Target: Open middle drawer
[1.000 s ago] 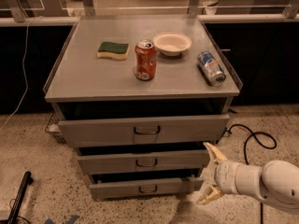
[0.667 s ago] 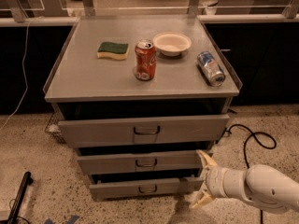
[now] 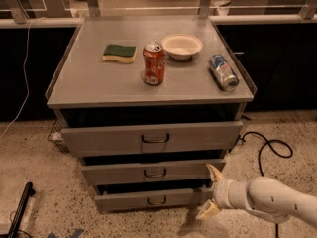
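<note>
My arm runs off the lower right edge, the drawer insides are only dark gaps, and the print on the red can (image 3: 154,63) and the blue can (image 3: 223,72) lying on its side is too blurred to read. The middle drawer (image 3: 155,172) sits second of three grey fronts, between the wider top drawer (image 3: 155,138) and the bottom drawer (image 3: 156,200). My pincer (image 3: 212,192) hangs released, fingers spread across its right end, contact unclear, with speckled floor (image 3: 34,172) below and a black cable (image 3: 259,163) just beside it.

gripper (image 3: 211,191) spread wide beside the middle drawer (image 3: 119,174)
</note>
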You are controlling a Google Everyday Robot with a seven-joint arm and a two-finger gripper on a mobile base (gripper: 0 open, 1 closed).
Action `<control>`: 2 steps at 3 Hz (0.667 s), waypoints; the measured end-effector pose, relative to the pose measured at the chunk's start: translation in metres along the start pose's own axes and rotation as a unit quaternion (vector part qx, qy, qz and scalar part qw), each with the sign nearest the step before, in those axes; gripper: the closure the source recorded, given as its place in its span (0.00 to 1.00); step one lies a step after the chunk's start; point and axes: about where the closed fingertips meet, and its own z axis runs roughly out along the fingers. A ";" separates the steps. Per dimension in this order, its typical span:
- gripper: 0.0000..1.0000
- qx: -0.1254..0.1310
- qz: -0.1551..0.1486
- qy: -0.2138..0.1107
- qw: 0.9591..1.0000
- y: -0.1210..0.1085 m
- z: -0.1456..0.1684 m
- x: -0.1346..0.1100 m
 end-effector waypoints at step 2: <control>0.00 0.015 0.005 -0.009 1.000 -0.024 0.032 -0.002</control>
